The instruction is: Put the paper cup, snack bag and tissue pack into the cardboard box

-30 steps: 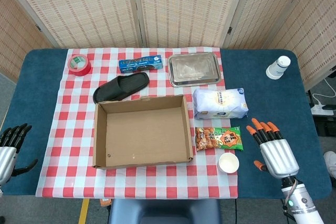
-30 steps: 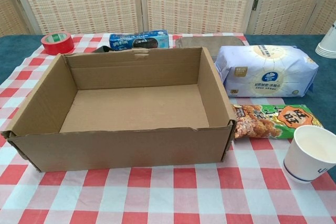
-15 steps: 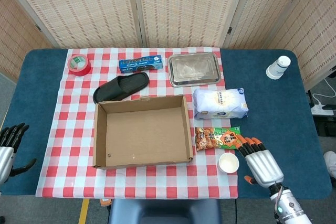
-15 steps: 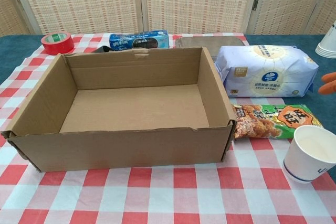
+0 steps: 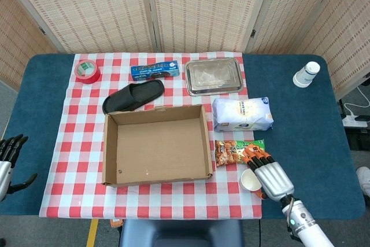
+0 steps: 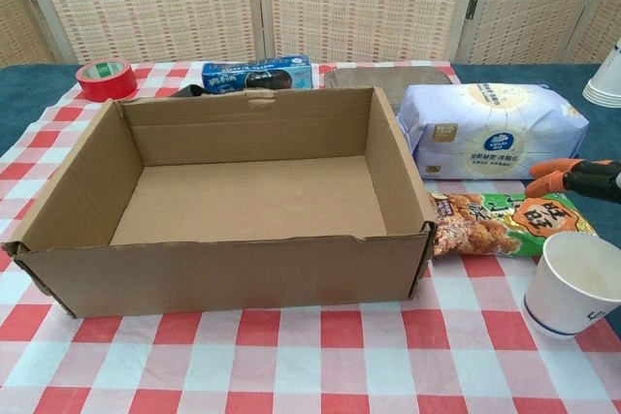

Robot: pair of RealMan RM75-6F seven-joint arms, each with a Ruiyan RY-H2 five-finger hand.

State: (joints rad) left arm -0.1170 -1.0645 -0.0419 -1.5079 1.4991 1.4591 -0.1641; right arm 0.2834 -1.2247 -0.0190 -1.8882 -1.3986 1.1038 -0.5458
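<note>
Right of the box: your right hand [image 5: 270,174] hangs over the paper cup [image 5: 250,180], fingers spread, holding nothing.
Left hand [image 5: 7,160]: parked at the table's left edge, fingers apart, nothing in it.
Cup: upright, just beside the snack bag [image 5: 238,151]; I'd wrap it low and gently so it doesn't crush or tip.
Tissue pack [image 5: 241,113]: behind the bag, near the cardboard box [image 5: 156,144].
Box: nothing in it yet, so lift the cup over the near wall.
Writing: big characters on the bag and print on the pack, too small to read.
</note>
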